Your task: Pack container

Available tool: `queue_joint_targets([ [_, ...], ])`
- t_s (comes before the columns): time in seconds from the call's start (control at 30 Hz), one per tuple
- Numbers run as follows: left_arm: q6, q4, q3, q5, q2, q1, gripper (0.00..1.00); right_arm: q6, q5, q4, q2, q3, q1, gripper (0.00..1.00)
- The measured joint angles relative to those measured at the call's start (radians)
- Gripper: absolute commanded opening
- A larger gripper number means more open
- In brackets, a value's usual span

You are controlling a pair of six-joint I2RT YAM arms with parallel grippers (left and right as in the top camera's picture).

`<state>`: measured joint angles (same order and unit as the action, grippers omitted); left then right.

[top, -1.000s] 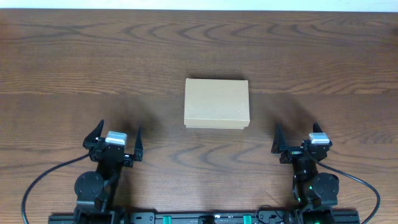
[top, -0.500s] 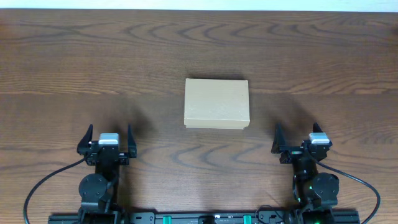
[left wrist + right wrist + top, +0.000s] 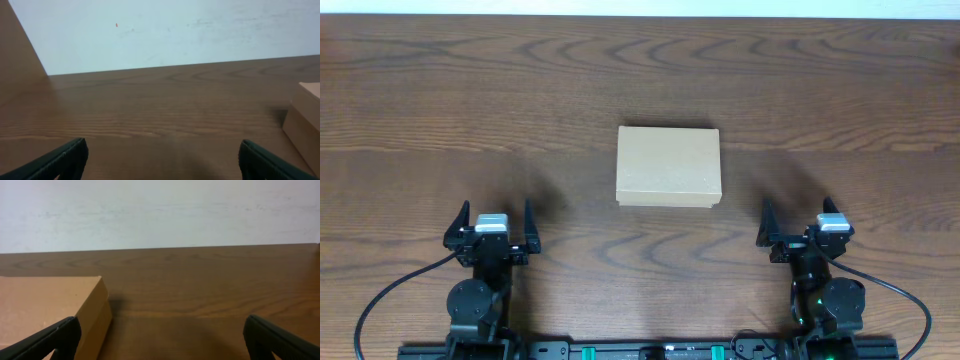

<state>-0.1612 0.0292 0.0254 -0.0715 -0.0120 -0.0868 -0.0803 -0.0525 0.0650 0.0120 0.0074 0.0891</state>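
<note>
The container (image 3: 668, 167), a plain tan cardboard box with its lid down, lies flat at the middle of the wooden table. My left gripper (image 3: 495, 208) hovers near the front edge, left of and nearer than the box, open and empty. In the left wrist view the left gripper (image 3: 163, 150) frames bare wood, with a corner of the container (image 3: 305, 115) at the right edge. My right gripper (image 3: 799, 210) stands front right of the box, open and empty. Through the right gripper (image 3: 161, 330) the container (image 3: 45, 305) fills the lower left.
A brown wood-grain table (image 3: 440, 100) stretches around the box. A pale wall (image 3: 175, 30) rises behind the far edge. Black cables (image 3: 390, 295) loop from the arm bases at the front.
The left gripper shifted a little to the left and straightened early in the second, then stayed still. The right arm and the box have not moved.
</note>
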Motion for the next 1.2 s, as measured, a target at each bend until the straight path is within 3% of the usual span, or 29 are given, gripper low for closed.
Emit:
queue_joint_targets([
  [1.2,-0.004,0.01,0.002,0.064,0.0,0.008,0.95,0.0,0.0,0.0,0.0,0.0,0.0,0.99],
])
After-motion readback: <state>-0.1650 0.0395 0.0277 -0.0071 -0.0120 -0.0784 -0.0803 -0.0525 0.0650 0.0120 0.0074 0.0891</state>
